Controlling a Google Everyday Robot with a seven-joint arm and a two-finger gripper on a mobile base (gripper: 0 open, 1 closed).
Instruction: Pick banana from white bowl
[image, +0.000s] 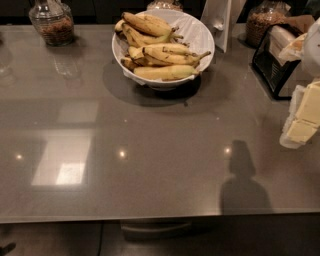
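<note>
The white bowl (201, 34) stands at the back middle of the grey table, its wall ribbed. Several ripe yellow bananas with brown flecks lie piled in it. One long curved banana (172, 55) lies across the middle of the pile, its dark stem pointing right. Another lies along the front rim. My gripper (303, 119) shows at the right edge as white and pale yellow blocks. It hangs above the table, well to the right of the bowl and nearer the front, touching nothing.
A glass jar with brown contents (51, 22) stands at the back left, another jar (265, 20) at the back right. A black wire holder (274, 62) stands right of the bowl. A white upright object (220, 20) stands just right of the bowl. The table's front edge (150, 216) runs across the bottom.
</note>
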